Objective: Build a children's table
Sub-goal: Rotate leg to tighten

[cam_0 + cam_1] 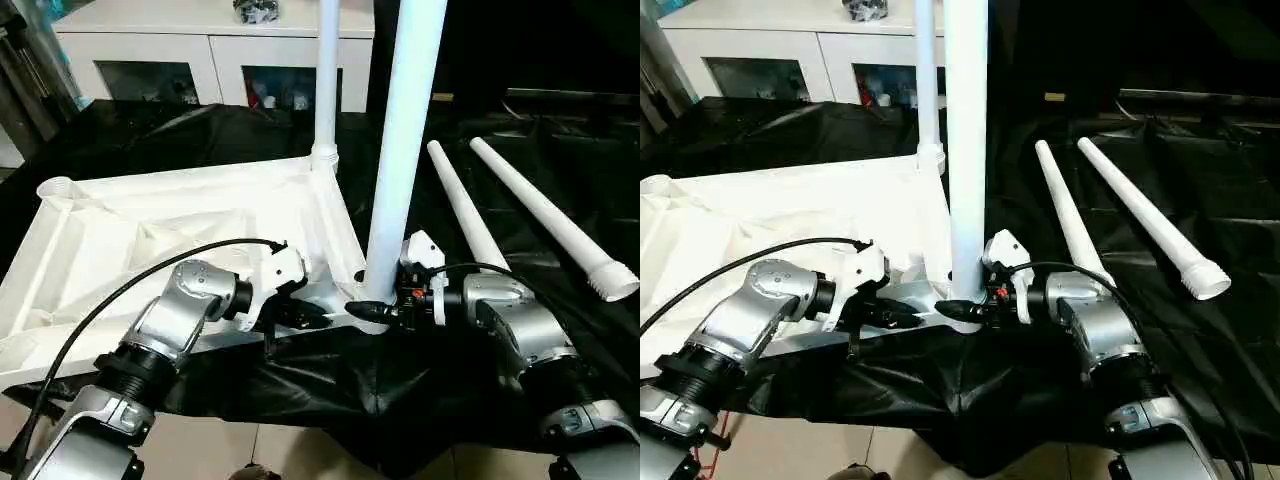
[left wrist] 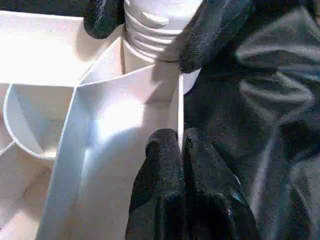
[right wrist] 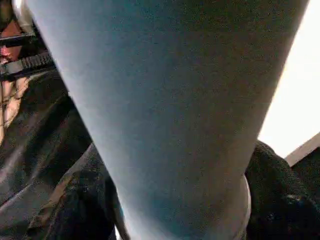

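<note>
Two legs already stand upright in the overturned tabletop (image 1: 150, 225), seen from the head camera: the far leg (image 1: 326, 70) in its back corner socket, and the near leg (image 1: 405, 140) rising from the front corner nearest the robot. Two spare legs (image 1: 545, 215) lie side by side on the black-draped worktop (image 1: 500, 130), well apart from the tabletop on the robot's right. The left gripper (image 1: 300, 312) sits at the tabletop's near edge, just beside that front corner, and the right gripper (image 1: 378, 312) reaches in at the base of the near leg from the other side.

From the left wrist, the left gripper is clenched on a thin upright rib of the tabletop, its fingers (image 2: 165, 165) pinching that wall; beyond it the ribbed foot of the near leg enters the socket with the other gripper's black fingers on both flanks.

From the right wrist, the near leg looms close, with dark fingers (image 3: 280, 195) flanking it low down, so the right gripper appears to be grasping the leg at its base.

Seating this leg looks to be the step in hand. Done well, the left grip holds the tabletop still while the right keeps the leg square to the socket and presses it straight in; a tilted push could jam it.
</note>
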You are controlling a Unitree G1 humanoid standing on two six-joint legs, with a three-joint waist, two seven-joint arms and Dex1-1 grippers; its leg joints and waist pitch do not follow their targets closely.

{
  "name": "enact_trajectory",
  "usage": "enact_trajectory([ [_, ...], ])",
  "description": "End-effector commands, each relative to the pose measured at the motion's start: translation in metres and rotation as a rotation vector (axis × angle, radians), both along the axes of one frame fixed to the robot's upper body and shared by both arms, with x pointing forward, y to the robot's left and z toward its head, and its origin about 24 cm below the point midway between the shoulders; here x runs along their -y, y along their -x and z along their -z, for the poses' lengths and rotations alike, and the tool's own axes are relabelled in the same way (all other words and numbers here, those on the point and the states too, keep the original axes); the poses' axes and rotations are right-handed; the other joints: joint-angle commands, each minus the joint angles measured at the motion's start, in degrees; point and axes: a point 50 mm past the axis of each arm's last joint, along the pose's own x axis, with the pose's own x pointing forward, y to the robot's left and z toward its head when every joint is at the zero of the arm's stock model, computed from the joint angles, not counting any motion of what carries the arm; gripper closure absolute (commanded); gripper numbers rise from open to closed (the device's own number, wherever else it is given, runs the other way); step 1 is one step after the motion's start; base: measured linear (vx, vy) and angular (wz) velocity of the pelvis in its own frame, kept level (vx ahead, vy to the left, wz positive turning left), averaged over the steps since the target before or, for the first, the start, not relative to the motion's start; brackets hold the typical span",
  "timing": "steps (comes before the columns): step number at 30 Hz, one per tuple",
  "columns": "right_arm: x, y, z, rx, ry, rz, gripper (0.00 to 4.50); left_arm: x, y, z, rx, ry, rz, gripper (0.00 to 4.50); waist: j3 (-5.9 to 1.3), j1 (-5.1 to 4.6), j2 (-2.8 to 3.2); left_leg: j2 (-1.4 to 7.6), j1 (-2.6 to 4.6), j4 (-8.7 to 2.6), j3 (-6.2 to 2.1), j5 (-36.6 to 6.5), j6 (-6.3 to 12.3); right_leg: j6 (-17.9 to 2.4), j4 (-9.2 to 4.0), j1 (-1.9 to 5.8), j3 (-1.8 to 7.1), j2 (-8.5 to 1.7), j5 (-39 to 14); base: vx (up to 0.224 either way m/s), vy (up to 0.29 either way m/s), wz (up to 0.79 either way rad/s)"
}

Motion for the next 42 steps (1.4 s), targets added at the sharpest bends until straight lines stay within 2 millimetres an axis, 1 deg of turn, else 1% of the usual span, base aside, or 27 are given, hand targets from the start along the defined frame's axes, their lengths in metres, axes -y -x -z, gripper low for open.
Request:
enact_trajectory([
  [1, -0.01, -0.013, 0.012, 0.007, 0.058, 0.22, 1.74, 0.02, -0.013, -0.011, 0.064, 0.057, -0.076, 4.5, -3.54, -0.56, -0.62, 2.74, 1.11, -4.06, -0.76, -10.5, 2.34, -13.2, -4.53, 2.33, 2.43, -4.65, -12.8, 0.0, 0.0, 0.0],
  [2, -0.011, -0.015, 0.014, 0.006, 0.063, 0.256, 1.74, 0.021, -0.015, -0.01, 0.071, 0.053, -0.099, 4.5, -3.62, -0.87, -0.67, 2.63, 1.35, -4.14, -0.88, -11.7, 1.23, -12.6, -4.73, 2.37, 2.35, -4.69, -15.1, 0.0, 0.0, 0.0],
  [4, -0.019, -0.023, 0.02, -0.013, 0.067, 0.412, 1.74, 0.027, -0.026, -0.01, 0.103, 0.029, -0.215, 4.5, -3.55, -1.49, -0.71, 2.48, 1.22, -4.26, -0.96, -12.2, 0.34, -12.1, -4.82, 2.47, 2.39, -4.58, -16.0, 0.0, 0.0, 0.0],
  [6, -0.023, -0.025, 0.022, -0.024, 0.063, 0.456, 1.75, 0.03, -0.03, -0.01, 0.111, 0.025, -0.255, 4.5, -3.71, -1.57, -0.77, 2.49, 1.19, -4.12, -0.96, -11.6, 0.75, -12.1, -4.78, 2.59, 2.52, -4.72, -14.6, 0.0, 0.0, 0.0],
  [7, -0.027, -0.027, 0.023, -0.032, 0.06, 0.493, 1.75, 0.032, -0.033, -0.01, 0.117, 0.024, -0.292, 4.5, -3.68, -1.65, -0.72, 2.41, 1.18, -4.03, -0.82, -11.1, 1.23, -12.3, -4.78, 2.44, 2.6, -4.67, -13.5, 0.0, 0.0, 0.0],
  [8, -0.031, -0.029, 0.023, -0.041, 0.058, 0.534, 1.75, 0.035, -0.035, -0.01, 0.122, 0.023, -0.327, 4.5, -3.9, -1.66, -0.79, 2.35, 1.01, -3.95, -0.91, -10.1, 1.61, -12.5, -4.56, 2.8, 2.5, -4.66, -12.2, 0.0, 0.0, 0.0],
  [10, -0.039, -0.033, 0.025, -0.061, 0.054, 0.623, 1.75, 0.042, -0.04, -0.012, 0.139, 0.024, -0.393, 4.5, -3.84, -1.84, -0.6, 2.42, 1.1, -3.9, -0.81, -9.5, 1.81, -13.0, -4.58, 2.54, 2.54, -4.65, -10.9, 0.0, 0.0, 0.0],
  [11, -0.042, -0.035, 0.025, -0.067, 0.053, 0.658, 1.75, 0.044, -0.041, -0.012, 0.14, 0.024, -0.415, 4.5, -3.95, -1.66, -0.76, 2.36, 1.16, -3.87, -0.8, -9.2, 2.03, -13.1, -4.58, 2.69, 2.45, -4.6, -10.5, 0.0, 0.0, 0.0],
  [12, -0.046, -0.037, 0.024, -0.061, 0.055, 0.676, 1.75, 0.048, -0.041, -0.012, 0.145, 0.026, -0.415, 4.5, -3.91, -1.65, -0.69, 2.43, 1.15, -3.85, -0.75, -9.1, 2.14, -13.2, -4.51, 2.61, 2.51, -4.66, -10.1, 0.0, 0.0, 0.0],
  [13, -0.051, -0.038, 0.023, -0.054, 0.047, 0.668, 1.75, 0.052, -0.04, -0.012, 0.148, 0.028, -0.401, 4.5, -3.96, -1.7, -0.62, 2.4, 0.92, -3.95, -0.89, -8.6, 2.2, -13.3, -4.38, 2.83, 2.4, -4.66, -9.5, 0.0, 0.0, 0.0],
  [14, -0.053, -0.038, 0.022, -0.052, 0.041, 0.661, 1.19, 0.053, -0.04, -0.012, 0.149, 0.029, -0.395, 4.5, -4.09, -1.62, -0.62, 2.42, 0.99, -3.85, -0.83, -8.4, 2.36, -13.3, -4.32, 2.86, 2.38, -4.7, -8.8, 0.0, 0.0, 0.0],
  [16, -0.055, -0.039, 0.02, -0.053, 0.019, 0.635, 1.05, 0.055, -0.037, -0.011, 0.153, 0.028, -0.364, 4.5, -4.09, -1.61, -0.62, 2.45, 0.84, -3.76, -0.77, -7.6, 3.47, -13.9, -4.1, 3.0, 2.41, -4.67, -5.8, 0.0, 0.0, 0.0],
  [17, -0.055, -0.04, 0.016, -0.056, -0.007, 0.61, 1.05, 0.055, -0.035, -0.011, 0.15, 0.038, -0.331, 4.5, -4.06, -1.63, -1.16, 2.47, 0.77, -3.81, -0.73, -7.4, 4.09, -14.0, -4.07, 3.09, 2.37, -4.67, -5.2, 0.0, 0.0, 0.0],
  [19, -0.054, -0.04, 0.014, -0.044, -0.005, 0.586, 0.73, 0.053, -0.033, -0.011, 0.143, 0.043, -0.316, 4.5, -3.97, -1.53, -0.87, 2.52, 0.83, -3.78, -0.75, -7.7, 4.48, -14.1, -4.12, 3.03, 2.38, -4.81, -6.2, 0.0, 0.0, 0.0],
  [21, -0.051, -0.04, 0.012, -0.013, 0.014, 0.544, 0.6, 0.05, -0.031, -0.011, 0.147, 0.047, -0.274, 4.5, -3.95, -1.63, -0.94, 2.5, 0.7, -3.8, -0.78, -8.0, 4.43, -14.1, -4.1, 3.16, 2.34, -4.79, -7.0, 0.0, 0.0, 0.0],
  [22, -0.05, -0.04, 0.011, -0.004, 0.018, 0.519, 0.54, 0.048, -0.029, -0.011, 0.14, 0.044, -0.262, 4.5, -3.94, -1.74, -0.76, 2.53, 0.77, -3.8, -0.78, -8.1, 4.38, -14.0, -4.16, 3.05, 2.35, -4.77, -7.3, 0.0, 0.0, 0.0],
  [25, -0.043, -0.037, 0.009, 0.031, 0.026, 0.391, 0.54, 0.041, -0.024, -0.008, 0.124, 0.032, -0.196, 4.5, -3.98, -1.82, -0.8, 2.65, 0.78, -3.71, -0.72, -8.4, 4.67, -14.6, -4.05, 3.08, 2.37, -4.77, -6.6, 0.0, 0.0, 0.0],
  [26, -0.038, -0.033, 0.007, 0.041, 0.022, 0.31, 0.54, 0.038, -0.021, -0.007, 0.113, 0.03, -0.159, 4.5, -3.95, -1.69, -0.77, 2.69, 0.82, -3.69, -0.7, -8.3, 4.98, -14.7, -4.02, 3.07, 2.37, -4.75, -6.2, 0.0, 0.0, 0.0],
  [27, -0.038, -0.033, 0.007, 0.041, 0.022, 0.31, 0.54, 0.038, -0.021, -0.007, 0.113, 0.03, -0.159, 4.5, -3.98, -1.58, -0.79, 2.7, 0.77, -3.68, -0.74, -8.2, 5.17, -14.7, -3.98, 3.18, 2.37, -4.75, -5.8, 0.0, 0.0, 0.0],
  [30, -0.023, -0.023, 0.002, 0.054, 0.032, 0.137, 0.54, 0.028, -0.014, -0.007, 0.08, 0.032, -0.08, 4.5, -4.0, -1.23, -0.79, 2.95, 0.77, -3.62, -0.69, -7.3, 6.05, -15.0, -3.62, 3.16, 2.27, -4.61, -3.9, 0.0, 0.0, 0.0],
  [31, -0.021, -0.021, 0.001, 0.055, 0.034, 0.107, 0.54, 0.027, -0.013, -0.007, 0.074, 0.033, -0.064, 4.5, -3.99, -1.02, -0.22, 2.95, 0.87, -3.55, -0.67, -7.5, 6.16, -15.2, -3.64, 3.02, 2.28, -4.6, -4.1, 0.0, 0.0, 0.0],
  [32, -0.018, -0.019, 0.0, 0.053, 0.035, 0.081, 0.54, 0.025, -0.011, -0.008, 0.069, 0.035, -0.045, 4.5, -3.92, -1.07, -0.52, 2.97, 0.91, -3.63, -0.59, -8.1, 5.94, -15.2, -3.8, 2.91, 2.28, -4.53, -4.9, 0.0, 0.0, 0.0],
  [34, -0.013, -0.015, -0.003, 0.047, 0.038, 0.016, 0.54, 0.022, -0.008, -0.008, 0.05, 0.028, -0.006, 4.5, -3.87, -0.74, -0.63, 2.99, 0.99, -3.72, -0.67, -8.8, 5.34, -15.1, -3.91, 3.04, 2.31, -4.61, -6.5, 0.0, 0.0, 0.0],
  [35, -0.01, -0.013, -0.004, 0.039, 0.039, -0.009, 0.54, 0.02, -0.006, -0.008, 0.044, 0.025, 0.021, 4.5, -3.86, -0.62, -0.36, 3.04, 1.0, -3.72, -0.66, -9.2, 5.1, -15.0, -3.9, 2.91, 2.34, -4.64, -7.1, 0.0, 0.0, 0.0],
  [37, -0.008, -0.011, -0.005, 0.029, 0.04, -0.04, 0.54, 0.018, -0.003, -0.008, 0.036, 0.021, 0.05, 4.5, -3.95, -0.55, -0.47, 3.06, 1.08, -3.73, -0.68, -9.1, 4.93, -15.0, -3.88, 2.91, 2.34, -4.54, -6.8, 0.0, 0.0, 0.0],
  [39, -0.005, -0.008, -0.006, 0.014, 0.04, -0.076, 0.87, 0.016, -0.001, -0.009, 0.027, 0.022, 0.073, 4.5, -3.95, -0.44, -0.42, 3.05, 1.03, -3.75, -0.72, -8.9, 4.98, -15.1, -3.82, 2.97, 2.28, -4.48, -6.4, 0.0, 0.0, 0.0],
  [42, -0.002, -0.003, -0.008, -0.01, 0.043, -0.128, 0.94, 0.014, 0.002, -0.01, 0.012, 0.026, 0.099, 4.5, -3.91, -0.3, -0.43, 3.03, 1.09, -3.75, -0.65, -8.8, 4.98, -15.3, -3.81, 2.76, 2.28, -4.43, -6.2, 0.0, 0.0, 0.0],
])
